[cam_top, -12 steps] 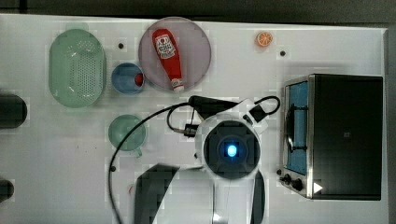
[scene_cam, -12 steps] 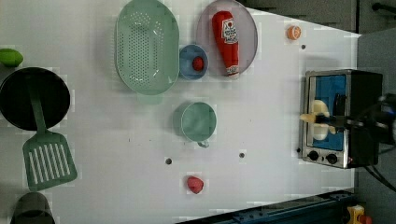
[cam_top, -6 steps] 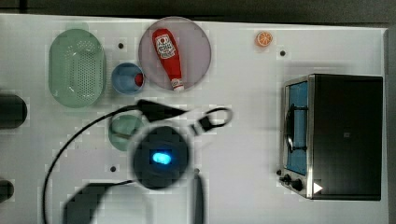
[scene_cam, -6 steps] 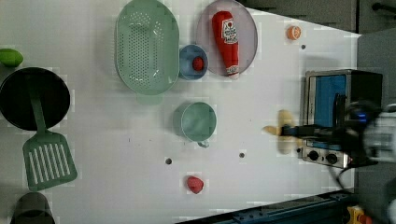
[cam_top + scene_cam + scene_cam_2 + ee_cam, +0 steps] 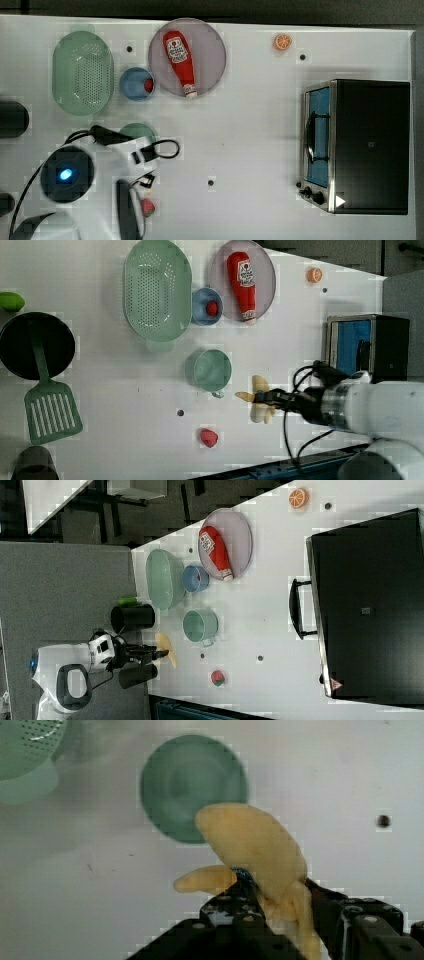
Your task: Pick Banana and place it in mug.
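The pale yellow banana (image 5: 259,389) hangs above the table, and my gripper (image 5: 264,398) is shut on it. In the left view the banana is just off the right of the teal-green mug (image 5: 212,371), near its handle stub. The wrist view has the banana (image 5: 252,851) pinched between the black fingers (image 5: 235,902), its tip overlapping the mug (image 5: 187,782) below. In the right view the held banana (image 5: 165,648) is left of and below the mug (image 5: 199,625). In the top view my arm covers most of the mug (image 5: 136,131).
A pale-green colander (image 5: 157,290), a blue cup (image 5: 206,312) with a red piece in it, and a ketchup bottle (image 5: 241,282) on a plate stand beyond the mug. A strawberry lies near the front edge. A toaster oven (image 5: 367,342) stands on the left view's right.
My arm has swung away from the toaster oven toward the mug, leftward in the top and left views, carrying the banana along.
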`<state>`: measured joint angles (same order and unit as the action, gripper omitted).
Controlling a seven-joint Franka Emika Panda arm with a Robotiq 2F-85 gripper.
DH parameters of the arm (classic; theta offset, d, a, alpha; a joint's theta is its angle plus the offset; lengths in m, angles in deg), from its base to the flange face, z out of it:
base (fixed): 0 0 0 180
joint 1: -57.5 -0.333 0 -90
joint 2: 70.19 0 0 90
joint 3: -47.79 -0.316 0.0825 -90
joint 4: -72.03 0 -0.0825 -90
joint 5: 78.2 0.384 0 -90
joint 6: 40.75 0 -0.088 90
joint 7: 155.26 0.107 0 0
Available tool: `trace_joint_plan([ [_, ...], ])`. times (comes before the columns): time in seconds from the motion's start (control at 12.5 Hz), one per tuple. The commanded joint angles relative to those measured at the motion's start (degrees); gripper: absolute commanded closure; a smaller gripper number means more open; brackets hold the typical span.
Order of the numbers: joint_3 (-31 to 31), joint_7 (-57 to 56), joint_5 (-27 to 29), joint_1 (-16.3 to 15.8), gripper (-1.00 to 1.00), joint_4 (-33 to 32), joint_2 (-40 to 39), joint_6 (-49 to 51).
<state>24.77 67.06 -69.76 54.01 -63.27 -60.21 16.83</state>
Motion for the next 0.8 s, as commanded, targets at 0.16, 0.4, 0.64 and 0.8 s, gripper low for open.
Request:
trace_joint_plan([
  [0.16,-2.74,16.31,-1.23,0.30,0.37,2.52,-6.79,-7.60],
  [0.4,-2.97,19.39,-8.59,0.29,0.37,2.59,-11.32,-10.24],
  [0.64,-2.67,19.63,-8.56,0.32,0.37,2.47,-15.12,-14.46],
  [0.8,-2.45,20.09,-8.73,0.37,0.15,2.31,-16.49,-17.09],
])
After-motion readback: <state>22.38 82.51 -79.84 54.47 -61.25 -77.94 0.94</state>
